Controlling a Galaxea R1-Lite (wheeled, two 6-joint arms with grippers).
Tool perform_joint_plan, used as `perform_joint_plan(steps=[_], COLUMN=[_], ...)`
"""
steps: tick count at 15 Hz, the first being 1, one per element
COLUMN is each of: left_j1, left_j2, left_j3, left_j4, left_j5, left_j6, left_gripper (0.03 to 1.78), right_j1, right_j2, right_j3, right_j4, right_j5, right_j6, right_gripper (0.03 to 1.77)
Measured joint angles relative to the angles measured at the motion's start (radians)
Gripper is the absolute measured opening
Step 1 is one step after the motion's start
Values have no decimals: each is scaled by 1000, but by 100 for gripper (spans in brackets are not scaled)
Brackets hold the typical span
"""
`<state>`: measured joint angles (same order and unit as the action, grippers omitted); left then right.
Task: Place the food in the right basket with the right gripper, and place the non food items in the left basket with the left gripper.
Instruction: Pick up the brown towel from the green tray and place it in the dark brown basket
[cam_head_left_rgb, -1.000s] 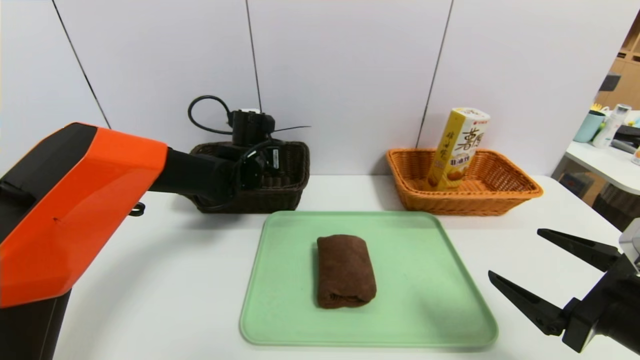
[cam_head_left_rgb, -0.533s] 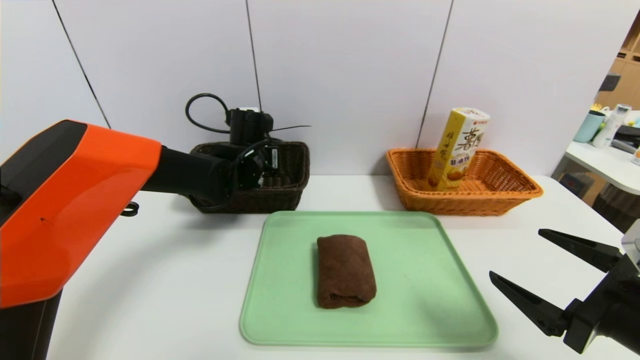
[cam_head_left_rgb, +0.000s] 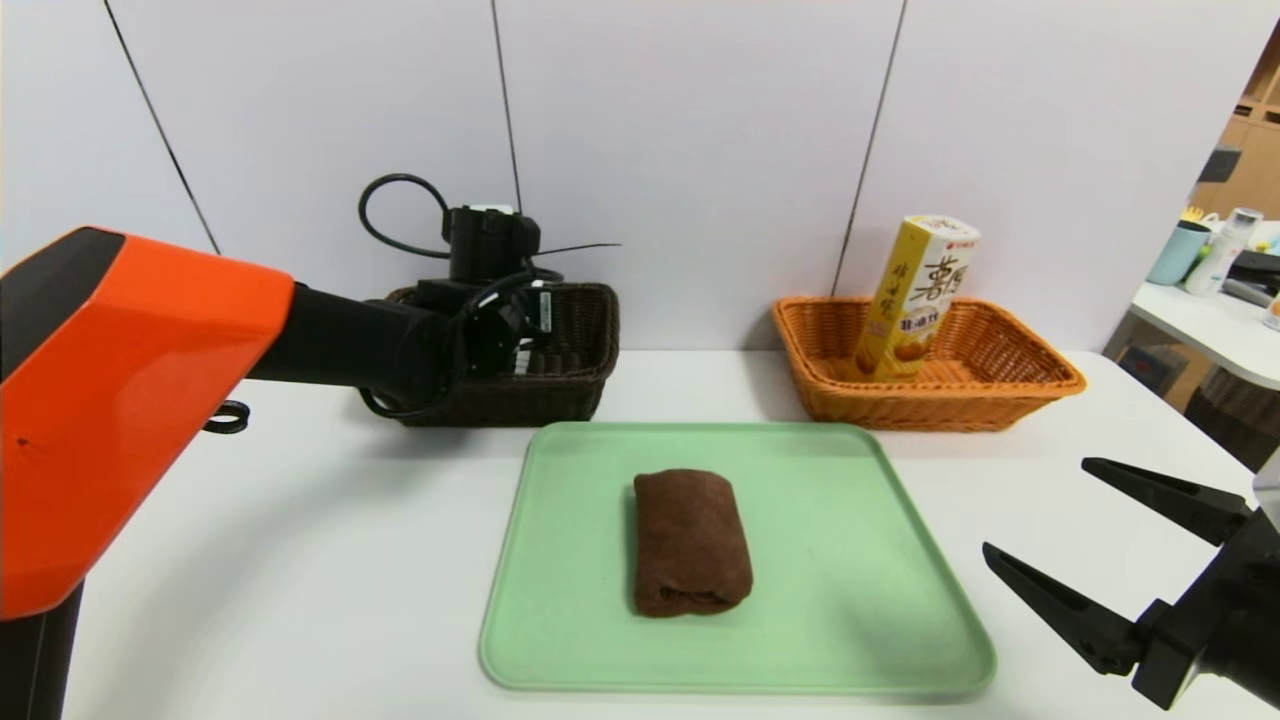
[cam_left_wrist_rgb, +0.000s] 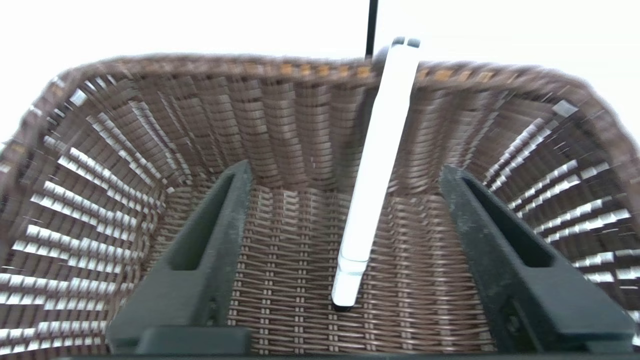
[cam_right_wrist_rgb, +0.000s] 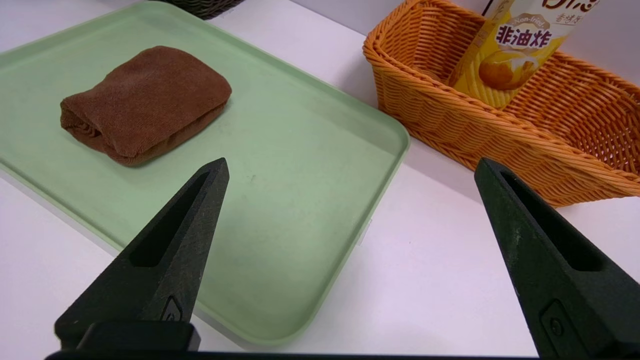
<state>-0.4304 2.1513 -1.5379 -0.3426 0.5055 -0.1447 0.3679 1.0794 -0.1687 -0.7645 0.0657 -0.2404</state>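
Two woven wicker baskets face you on the white worktop (cam_head_left_rgb: 300, 560): the dark left basket (cam_left_wrist_rgb: 100, 165) with the slim marker pen (cam_left_wrist_rgb: 372, 170) between the spread-jawed left gripper (cam_left_wrist_rgb: 345, 172), the orange right basket (cam_head_left_rgb: 1000, 385) with the snack box (cam_head_left_rgb: 915, 295), while the right gripper (cam_right_wrist_rgb: 350, 167) gapes near the green tray (cam_head_left_rgb: 850, 560) bearing the towel (cam_head_left_rgb: 690, 540).

The marker pen (cam_left_wrist_rgb: 370, 165) is seen in the left basket (cam_left_wrist_rgb: 100, 165), between the left jaws (touching neither); the towel (cam_right_wrist_rgb: 145, 102) is laid on the tray (cam_right_wrist_rgb: 300, 165), beyond the right jaws.

Bright, even light; soft shadows; left wrist view motion-blurred.
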Motion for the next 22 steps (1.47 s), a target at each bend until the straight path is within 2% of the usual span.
perform_joint_plan(steps=[5, 7, 11, 14, 22], left_j1=[-39, -89, -208, -290, -519], left_j2=[-126, -193, -296, -355, -413], left_j3=[32, 89, 182, 194, 196], left_j4=[65, 85, 138, 274, 606], left_j5=[6, 11, 66, 71, 90], left_j6=[0, -4, -26, -89, -344], left_gripper=[153, 157, 162, 165, 168], right_j1=[0, 0, 0, 0, 0], right_j2=[-2, -2, -3, -15, -47], right_j3=[1, 1, 2, 5, 22], right_j4=[0, 0, 0, 3, 4], right_j5=[0, 0, -2, -3, -9], right_j6=[0, 0, 0, -2, 0], right_gripper=[169, 169, 169, 169, 169])
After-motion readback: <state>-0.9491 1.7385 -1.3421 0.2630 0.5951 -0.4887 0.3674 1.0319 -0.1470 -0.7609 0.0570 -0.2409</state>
